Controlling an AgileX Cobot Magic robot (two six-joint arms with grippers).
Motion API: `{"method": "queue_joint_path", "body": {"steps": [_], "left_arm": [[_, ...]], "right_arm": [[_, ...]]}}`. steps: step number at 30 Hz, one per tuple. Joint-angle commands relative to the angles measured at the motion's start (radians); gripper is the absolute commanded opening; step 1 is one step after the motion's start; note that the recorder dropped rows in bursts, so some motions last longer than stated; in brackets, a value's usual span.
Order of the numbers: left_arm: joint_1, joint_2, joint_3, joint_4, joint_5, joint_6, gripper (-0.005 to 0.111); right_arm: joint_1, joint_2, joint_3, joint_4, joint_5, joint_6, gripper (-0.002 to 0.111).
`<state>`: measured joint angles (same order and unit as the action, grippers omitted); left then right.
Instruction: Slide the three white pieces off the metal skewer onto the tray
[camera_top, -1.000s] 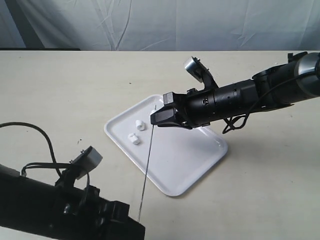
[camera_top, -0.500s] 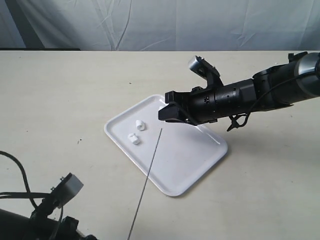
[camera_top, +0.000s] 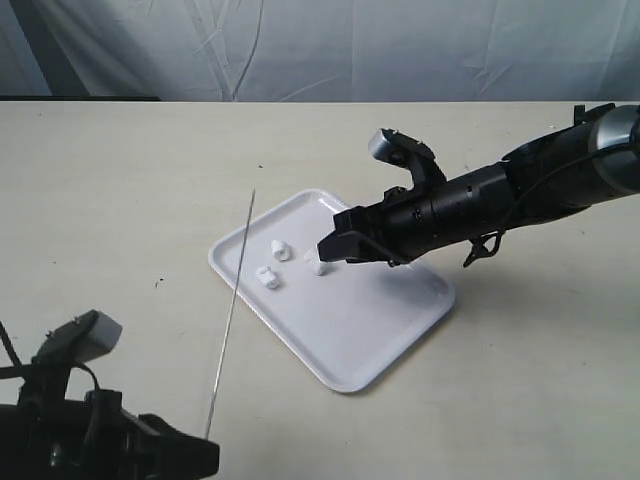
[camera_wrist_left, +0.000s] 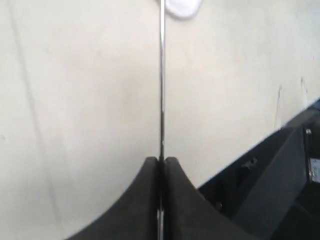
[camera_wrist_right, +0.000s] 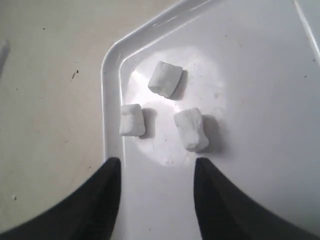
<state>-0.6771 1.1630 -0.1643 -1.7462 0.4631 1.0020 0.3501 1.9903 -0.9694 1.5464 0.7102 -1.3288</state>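
Three white pieces lie loose near the tray's far-left corner: one (camera_top: 281, 249), one (camera_top: 267, 276), one (camera_top: 318, 265); the right wrist view shows them too (camera_wrist_right: 165, 79) (camera_wrist_right: 132, 120) (camera_wrist_right: 191, 129). The white tray (camera_top: 380, 330) rests on the table. My left gripper (camera_wrist_left: 161, 161) is shut on the bare metal skewer (camera_top: 232, 308), which slants up over the table left of the tray. My right gripper (camera_wrist_right: 157, 167) stands open just above the tray (camera_wrist_right: 260, 100), close to the pieces, holding nothing; its black body (camera_top: 345, 243) hovers over the tray in the exterior view.
A beige tabletop (camera_top: 120, 190) surrounds the tray, with a pale cloth backdrop (camera_top: 330, 50) behind. The left arm's black body and cables (camera_top: 90, 440) fill the front-left corner. The right arm (camera_top: 530, 190) reaches in from the right.
The left gripper has swung the skewer leftward, off the tray. The third white piece has come off and lies on the tray. The right gripper has drawn back slightly and is open.
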Motion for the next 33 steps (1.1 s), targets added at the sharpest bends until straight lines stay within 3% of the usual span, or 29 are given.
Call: {"method": "queue_joint_path", "body": {"steps": [1,13,23,28,33], "left_arm": [[-0.002,-0.07,-0.037,0.002,-0.074,0.006,0.0],[-0.002,-0.222,-0.056,0.002,-0.303,0.186,0.0],[-0.002,-0.33,-0.056,0.034,-0.463,0.347,0.0],[-0.002,-0.342,-0.064,0.024,-0.443,0.343,0.0],[-0.002,-0.231,-0.09,0.002,-0.318,0.315,0.0]], "right_arm": [[-0.001,-0.019,-0.003,-0.016,0.011,-0.002,0.047],[-0.001,-0.251,-0.001,-0.171,0.064,-0.004,0.046],[-0.001,-0.598,0.11,-0.3,-0.08,0.086,0.028],[-0.001,-0.785,0.173,-0.554,-0.217,0.286,0.028],[-0.001,-0.926,0.217,-0.766,-0.232,0.532,0.028]]}}
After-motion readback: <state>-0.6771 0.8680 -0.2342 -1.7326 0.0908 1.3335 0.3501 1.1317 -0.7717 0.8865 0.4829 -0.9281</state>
